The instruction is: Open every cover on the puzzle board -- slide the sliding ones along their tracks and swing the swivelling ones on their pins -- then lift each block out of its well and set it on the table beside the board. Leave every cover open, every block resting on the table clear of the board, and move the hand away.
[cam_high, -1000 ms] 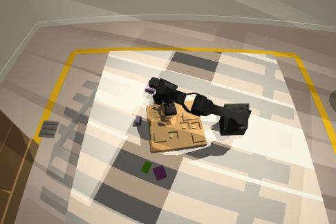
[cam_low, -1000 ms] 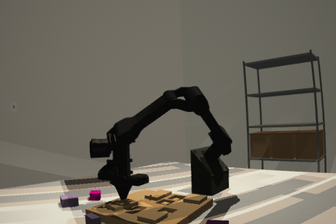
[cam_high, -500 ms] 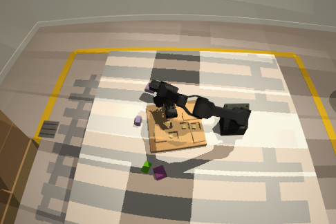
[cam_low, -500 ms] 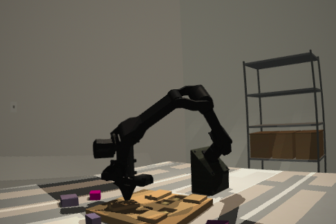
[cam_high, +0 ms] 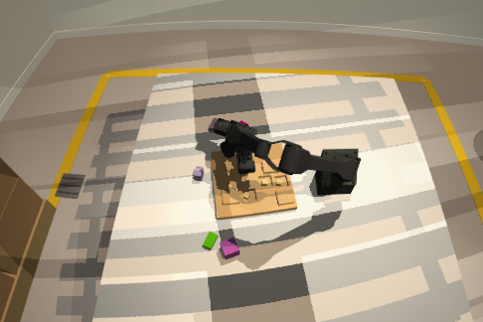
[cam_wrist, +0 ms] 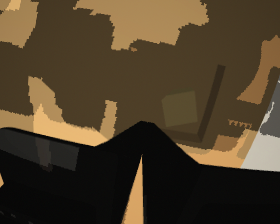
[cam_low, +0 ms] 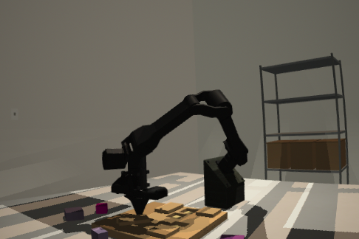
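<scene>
Top view, going from the left edge of the worktop [cam_high: 149, 213] [cam_low: 295, 209] toward the right: a lavender block [cam_high: 198, 173] [cam_low: 99, 233] rests beside the board. Nearer to the bottom edge lies a green block [cam_high: 210, 241]; a dull purple block [cam_high: 213, 125] [cam_low: 74, 213] is on the side of the top edge. A magenta block [cam_high: 230, 248] [cam_low: 233, 237] sits just beside the green one. The puzzle board [cam_high: 258, 211] [cam_low: 212, 225] [cam_wrist: 60, 65] is between these and the arm base [cam_high: 335, 185] [cam_low: 221, 195]; a pink block [cam_high: 243, 123] [cam_low: 101, 208] lies beyond it, toward the top edge. So five blocks are on the worktop, off the board.

The gripper [cam_high: 241, 156] [cam_low: 139, 212] [cam_wrist: 145, 128] points down over the shaded part of the board. Its jaws are fully closed, with nothing between them. Whether the tips touch a cover, I cannot tell.

Probably the step in hand is pushing a cover with the closed tips. To do it well, one should keep the tips low against the cover's knob, push slowly along its track or around its pin, and not press downward, because the cover could bind.
</scene>
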You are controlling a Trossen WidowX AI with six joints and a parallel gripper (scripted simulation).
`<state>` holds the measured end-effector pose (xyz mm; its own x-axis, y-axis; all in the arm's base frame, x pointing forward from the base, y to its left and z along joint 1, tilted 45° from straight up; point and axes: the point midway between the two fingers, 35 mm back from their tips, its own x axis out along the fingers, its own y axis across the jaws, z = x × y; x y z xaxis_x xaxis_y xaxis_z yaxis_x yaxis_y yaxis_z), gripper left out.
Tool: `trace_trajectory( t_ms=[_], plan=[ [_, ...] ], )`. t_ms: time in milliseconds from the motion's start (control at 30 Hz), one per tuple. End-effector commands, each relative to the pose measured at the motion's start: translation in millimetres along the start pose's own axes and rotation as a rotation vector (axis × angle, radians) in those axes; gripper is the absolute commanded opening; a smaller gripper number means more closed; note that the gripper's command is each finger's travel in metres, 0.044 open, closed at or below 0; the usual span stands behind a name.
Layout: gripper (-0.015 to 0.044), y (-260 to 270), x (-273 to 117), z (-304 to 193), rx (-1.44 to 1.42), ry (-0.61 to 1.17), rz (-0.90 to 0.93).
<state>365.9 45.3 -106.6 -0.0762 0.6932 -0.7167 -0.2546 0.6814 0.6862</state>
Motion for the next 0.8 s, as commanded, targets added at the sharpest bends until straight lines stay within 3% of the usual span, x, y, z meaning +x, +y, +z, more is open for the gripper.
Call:
trace_trajectory(
  t_ms=[0,767],
  plan=[
    [0.0,8,-1,2,-0.003,-0.004,0.002],
    [0.0,32,-1,12,-0.003,-0.004,0.004]
  ],
)
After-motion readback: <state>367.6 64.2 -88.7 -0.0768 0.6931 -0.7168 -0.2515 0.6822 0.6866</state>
